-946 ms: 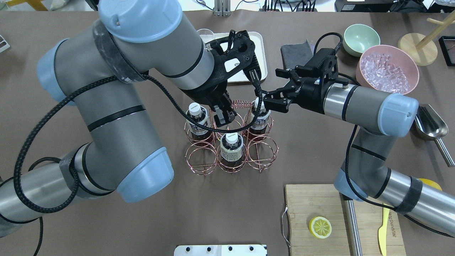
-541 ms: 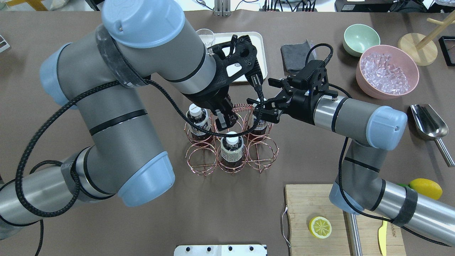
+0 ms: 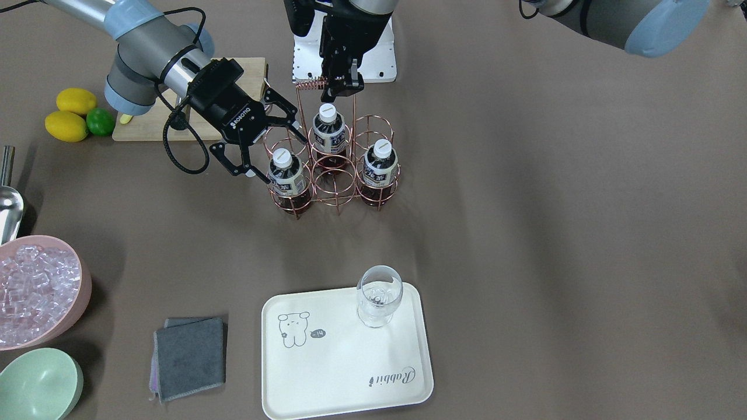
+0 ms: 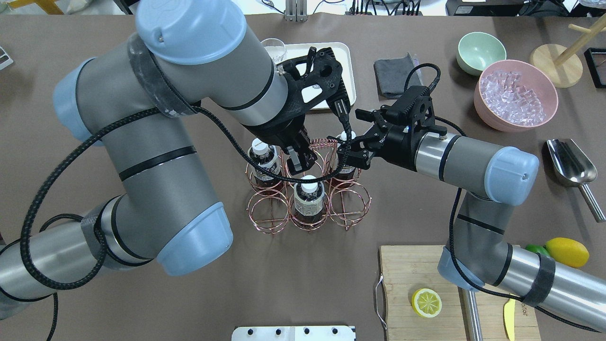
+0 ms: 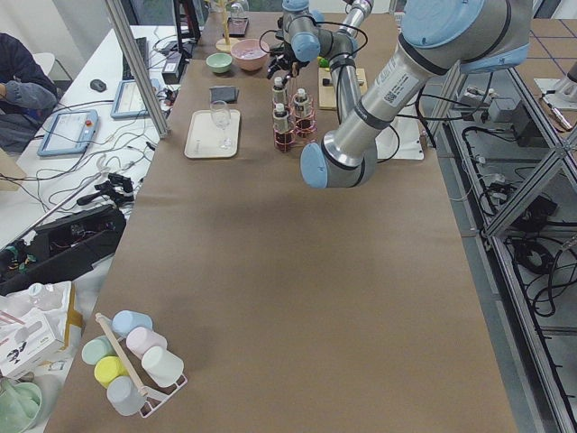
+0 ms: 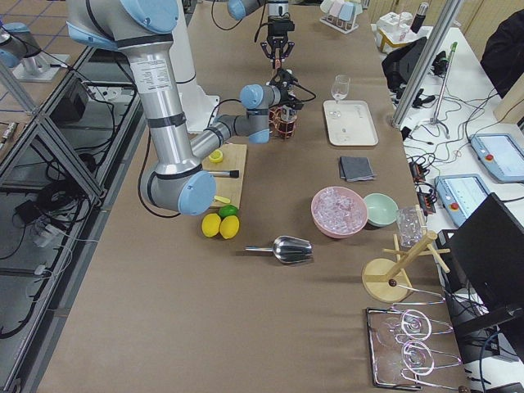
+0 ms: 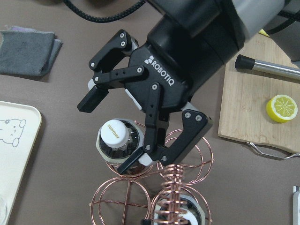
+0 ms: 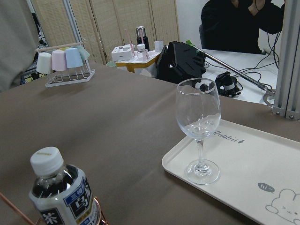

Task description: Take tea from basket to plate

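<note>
Standing upright in the basket (image 3: 334, 188), the tea (image 3: 286, 176) points its cap upward.

Grey arms (image 4: 151, 142), pale-blue joint caps (image 4: 189, 23), braided black cables (image 4: 71, 158), black ROBOTIQ-marked right hand (image 7: 108, 133)

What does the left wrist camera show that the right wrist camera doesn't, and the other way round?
Only the left wrist view: the right gripper, jaws open either side of a tea bottle, the lemon half on the cutting board, and the grey cloth. Only the right wrist view: the stemmed glass standing on the plate, and a rack of cups. Both: a tea bottle, the plate, some basket wire.
</note>
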Available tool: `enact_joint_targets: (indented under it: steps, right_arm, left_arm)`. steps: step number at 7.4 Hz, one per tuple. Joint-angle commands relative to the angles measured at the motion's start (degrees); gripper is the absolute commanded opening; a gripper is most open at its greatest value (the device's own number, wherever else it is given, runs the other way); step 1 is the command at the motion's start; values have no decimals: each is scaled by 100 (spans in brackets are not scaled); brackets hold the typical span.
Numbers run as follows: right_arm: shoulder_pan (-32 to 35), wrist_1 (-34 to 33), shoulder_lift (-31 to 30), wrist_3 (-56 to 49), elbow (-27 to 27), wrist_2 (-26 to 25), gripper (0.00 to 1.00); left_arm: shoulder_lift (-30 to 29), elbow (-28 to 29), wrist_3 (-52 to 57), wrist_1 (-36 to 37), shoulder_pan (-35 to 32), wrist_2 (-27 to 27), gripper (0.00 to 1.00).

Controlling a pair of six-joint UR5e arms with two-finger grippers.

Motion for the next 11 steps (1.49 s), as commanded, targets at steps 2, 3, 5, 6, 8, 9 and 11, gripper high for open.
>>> enact_joint_targets:
  steps: [2, 3, 5, 6, 8, 9, 11]
  right_arm:
    - [-24, 38, -194, -46, 170, -24, 91]
    - [-24, 38, -221, -46, 179, -33, 81]
    - [-33, 38, -221, -46, 179, -85, 81]
    - [-33, 38, -221, -46, 170, -94, 81]
    - [-33, 29, -212, -37, 162, -112, 81]
    - [-33, 12, -212, -37, 153, -103, 81]
    - [-216, 3, -221, -46, 135, -278, 60]
  left_arm:
    - [0, 0, 0, 0, 0, 0, 0]
    - [0, 0, 0, 0, 0, -9, 0]
    - [0, 8, 0, 0, 0, 0, 0]
    - [9, 8, 0, 0, 0, 0, 0]
    - [9, 8, 0, 0, 0, 0, 0]
    - [35, 0, 0, 0, 0, -9, 0]
    - [44, -9, 0, 0, 9, -9, 0]
